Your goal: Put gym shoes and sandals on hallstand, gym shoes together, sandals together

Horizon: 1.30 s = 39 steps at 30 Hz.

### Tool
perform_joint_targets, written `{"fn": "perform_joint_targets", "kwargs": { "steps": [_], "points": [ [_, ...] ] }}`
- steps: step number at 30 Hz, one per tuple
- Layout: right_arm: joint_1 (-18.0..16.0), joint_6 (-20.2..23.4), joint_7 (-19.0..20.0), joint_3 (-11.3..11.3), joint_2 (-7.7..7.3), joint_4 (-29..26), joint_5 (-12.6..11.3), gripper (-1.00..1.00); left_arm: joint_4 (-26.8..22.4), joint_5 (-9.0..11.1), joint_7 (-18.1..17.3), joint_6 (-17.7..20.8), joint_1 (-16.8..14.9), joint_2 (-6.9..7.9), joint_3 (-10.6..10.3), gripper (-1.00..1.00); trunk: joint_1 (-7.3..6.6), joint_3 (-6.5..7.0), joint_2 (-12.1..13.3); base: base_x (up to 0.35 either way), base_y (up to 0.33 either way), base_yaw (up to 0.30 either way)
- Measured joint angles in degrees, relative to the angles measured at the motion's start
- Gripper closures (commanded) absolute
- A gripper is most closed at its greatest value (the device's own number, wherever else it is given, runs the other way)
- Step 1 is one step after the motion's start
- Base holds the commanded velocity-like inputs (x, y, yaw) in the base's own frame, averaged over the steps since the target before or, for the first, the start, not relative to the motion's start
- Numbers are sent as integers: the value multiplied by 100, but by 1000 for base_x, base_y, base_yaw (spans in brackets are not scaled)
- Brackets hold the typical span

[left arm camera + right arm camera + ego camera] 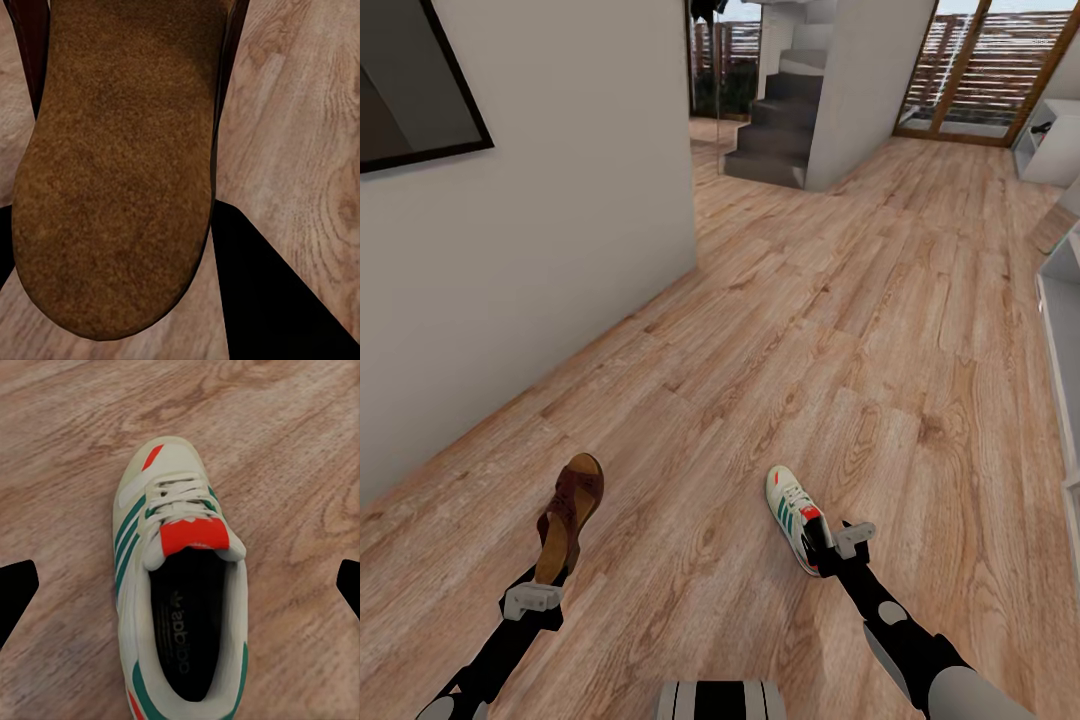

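Observation:
My left gripper (546, 578) is shut on a dark brown sandal (570, 515) and holds it tilted on edge above the corridor floor (810, 330). In the left wrist view the sandal's tan sole (120, 165) sits between the dark fingers (270, 300). A cream gym shoe (796, 512) with green stripes and an orange-red tongue lies on the planks, toe pointing away from me. My right gripper (830, 556) hovers over its heel, open; its fingertips (19, 592) stand wide of the shoe (180, 585) on both sides. The pale grey hallstand (1063, 330) runs along the right edge.
A white wall (560, 220) with a dark-framed panel bounds the left side. Grey stairs (780, 120) rise at the far end, next to glazed doors (985, 70). Another white shelf unit (1050, 145) stands at the far right. Open wood floor lies between me and the hallstand.

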Motion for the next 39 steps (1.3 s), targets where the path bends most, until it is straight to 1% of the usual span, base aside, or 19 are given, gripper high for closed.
{"fn": "perform_joint_targets", "kwargs": {
  "steps": [29,39],
  "points": [
    [-6,0,-2,-6,-22,3,-3,-100,0,-1,-1,0,0,0,0,100,0,-232,0,0,0,0],
    [-1,0,-2,-1,-22,0,-3,-100,0,0,-3,0,-1,0,0,100,0,-256,0,0,0,0]
  ]
}}
